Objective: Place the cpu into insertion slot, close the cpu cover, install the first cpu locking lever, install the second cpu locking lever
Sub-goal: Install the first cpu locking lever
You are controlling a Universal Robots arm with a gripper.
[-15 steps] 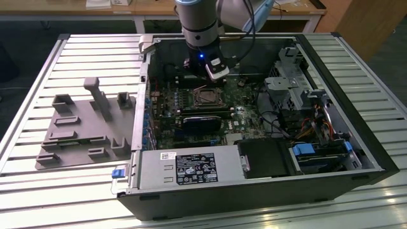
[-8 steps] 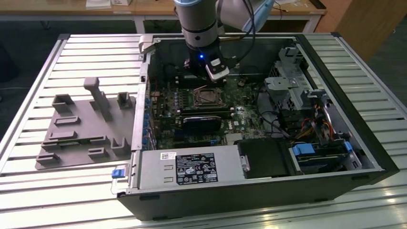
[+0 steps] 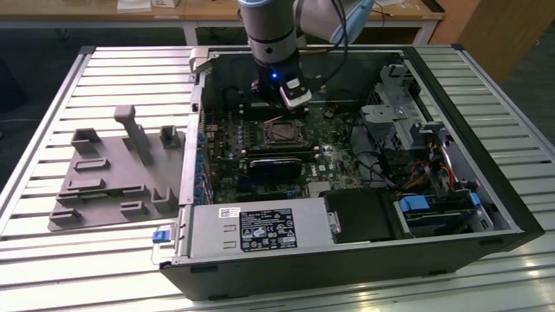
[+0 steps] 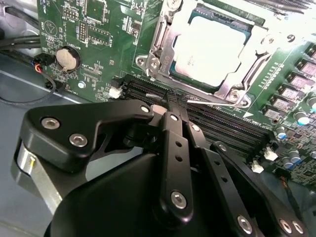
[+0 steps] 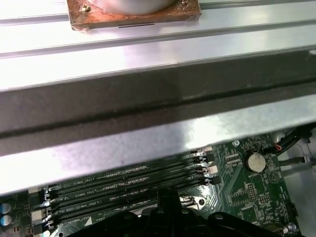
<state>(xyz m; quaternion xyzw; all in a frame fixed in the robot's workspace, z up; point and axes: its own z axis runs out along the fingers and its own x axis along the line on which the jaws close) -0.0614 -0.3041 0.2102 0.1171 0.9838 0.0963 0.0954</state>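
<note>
cpu [image 4: 210,49]: pale silver square, seated in socket (cpu cover [image 4: 163,44] down around it) | gripper [image 4: 170,111]: fingers pressed together

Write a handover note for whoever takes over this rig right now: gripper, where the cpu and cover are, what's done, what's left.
Gripper: low over the motherboard, with its tip at the socket's edge, against a thin metal lever.
The cpu: seated in the socket, silver top showing.
The cpu cover: lying flat, framing the cpu.
Done: cpu placed, cover closed.
Left: the two locking levers. I can't tell whether either is latched, so check before moving.
</note>
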